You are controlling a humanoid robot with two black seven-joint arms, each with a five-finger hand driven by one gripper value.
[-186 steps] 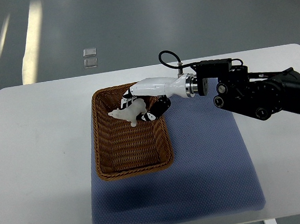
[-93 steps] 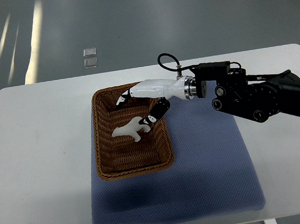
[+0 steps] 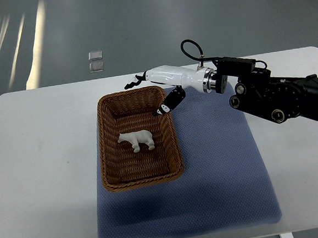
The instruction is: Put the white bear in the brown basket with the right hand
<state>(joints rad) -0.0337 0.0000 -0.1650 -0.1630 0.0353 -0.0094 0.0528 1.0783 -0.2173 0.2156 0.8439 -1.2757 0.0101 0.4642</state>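
The white bear (image 3: 137, 140) lies on its side on the floor of the brown wicker basket (image 3: 109, 178), near the middle. My right hand (image 3: 150, 90) hovers above the basket's far right corner, fingers spread and holding nothing. Its white palm and black fingertips (image 3: 164, 107) are apart from the bear. The right arm comes in from the right edge. The left arm does not show.
The basket stands on a blue-grey mat (image 3: 218, 175) on a white table (image 3: 41, 161). The mat's right part is bare. Grey floor lies beyond the table's far edge.
The hand let go of the bear, which dropped onto the basket floor. The hand then opened and drew back up and to the right, past the basket's far rim.
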